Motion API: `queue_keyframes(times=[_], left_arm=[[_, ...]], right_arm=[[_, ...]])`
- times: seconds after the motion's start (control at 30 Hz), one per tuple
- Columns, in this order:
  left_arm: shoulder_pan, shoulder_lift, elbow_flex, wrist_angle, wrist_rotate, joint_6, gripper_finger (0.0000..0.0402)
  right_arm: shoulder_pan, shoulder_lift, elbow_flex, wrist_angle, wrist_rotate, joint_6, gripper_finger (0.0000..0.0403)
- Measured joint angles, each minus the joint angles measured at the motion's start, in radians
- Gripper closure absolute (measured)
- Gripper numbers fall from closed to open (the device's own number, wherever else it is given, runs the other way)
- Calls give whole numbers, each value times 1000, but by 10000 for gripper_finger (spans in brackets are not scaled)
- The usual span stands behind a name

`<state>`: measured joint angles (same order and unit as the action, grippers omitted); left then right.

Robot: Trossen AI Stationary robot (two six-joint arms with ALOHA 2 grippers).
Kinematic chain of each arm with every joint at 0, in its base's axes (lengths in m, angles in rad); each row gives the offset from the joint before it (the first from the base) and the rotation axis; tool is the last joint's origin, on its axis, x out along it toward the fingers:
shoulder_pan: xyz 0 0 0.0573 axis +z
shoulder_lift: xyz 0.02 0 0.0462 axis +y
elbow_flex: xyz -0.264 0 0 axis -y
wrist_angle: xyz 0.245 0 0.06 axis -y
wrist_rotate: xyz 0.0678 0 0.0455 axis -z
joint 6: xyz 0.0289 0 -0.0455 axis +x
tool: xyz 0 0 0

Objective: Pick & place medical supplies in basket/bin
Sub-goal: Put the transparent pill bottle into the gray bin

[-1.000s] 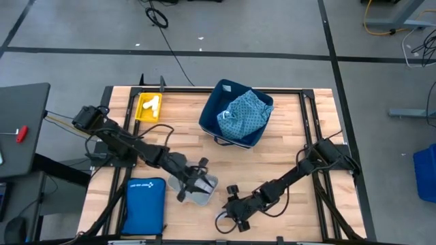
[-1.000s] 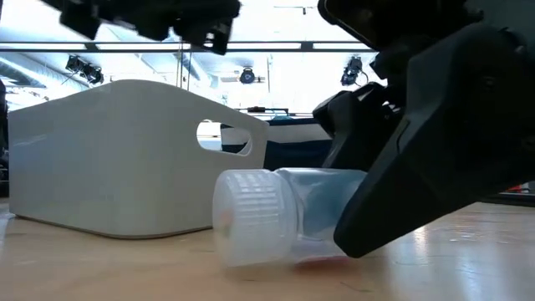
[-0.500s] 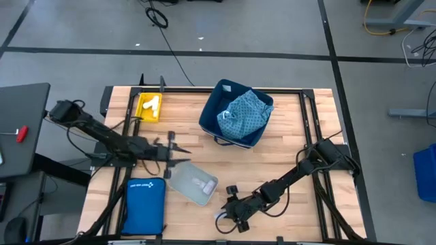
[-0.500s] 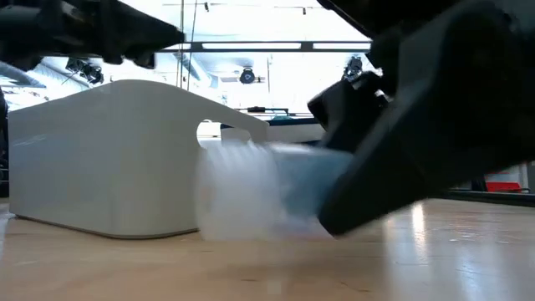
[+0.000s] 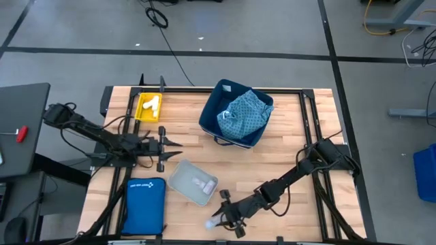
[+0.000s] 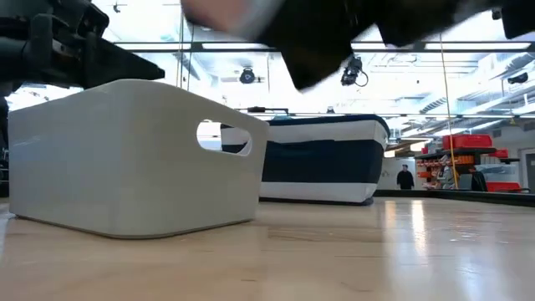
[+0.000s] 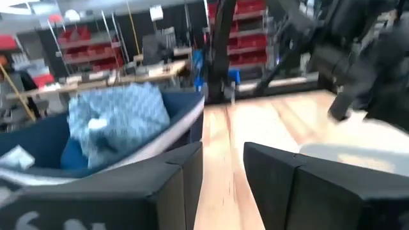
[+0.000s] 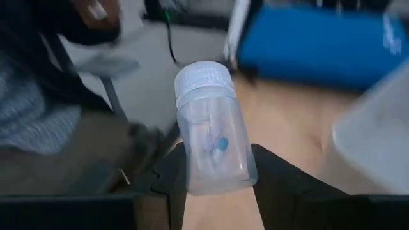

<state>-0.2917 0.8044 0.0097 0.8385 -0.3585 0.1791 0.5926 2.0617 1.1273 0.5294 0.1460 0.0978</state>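
A clear vial with a white ribbed cap (image 8: 208, 121) sits in my right gripper (image 8: 216, 182), which is shut on it near the table's near edge (image 5: 222, 216). The vial (image 5: 212, 223) juts out toward the table's left. My left gripper (image 5: 167, 146) is open and hovers left of the grey tray (image 5: 187, 185), touching nothing. A small white item (image 5: 202, 182) lies in the tray. The navy bin (image 5: 221, 92) holds the teal patterned cloth (image 5: 245, 114). White pieces (image 5: 151, 104) lie in the yellow bin (image 5: 142, 116). My right gripper pinches the vial's bottom half (image 8: 214, 163) between its two fingers (image 8: 281, 182). The capped end (image 8: 204, 80) points away from the wrist, along the fingers. The fingers come slanting from the table's right. The vial is lifted clear of the table.
A flat blue zip pouch (image 5: 144, 204) lies at the near left corner. In the low view the grey tray (image 6: 134, 163) stands close in front, with the navy bin (image 6: 322, 159) behind it. Bare wood lies between the tray and the navy bin.
My left gripper has drawn back from above the grey tray toward the table's left and far side. My right gripper slid toward the table's left and near edge, then rose. The vial, which lay on the table, is now lifted clear.
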Motion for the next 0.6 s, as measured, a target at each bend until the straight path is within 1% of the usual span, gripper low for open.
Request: queue_keyframes(times=[0.17, 0.3, 0.43, 0.6], left_arm=[[6, 17, 0, -23, 0, -17, 282], [6, 19, 0, -18, 0, -34, 282], [6, 20, -1, -22, 0, -36, 282], [6, 20, -1, -22, 0, -32, 282]], right_arm=[[-3, -1, -9, 165, -31, -86, 261], [-14, -1, -9, 199, -38, -127, 261], [-29, -1, -21, 217, -38, -131, 261], [-66, -1, -96, 335, -38, -92, 261]])
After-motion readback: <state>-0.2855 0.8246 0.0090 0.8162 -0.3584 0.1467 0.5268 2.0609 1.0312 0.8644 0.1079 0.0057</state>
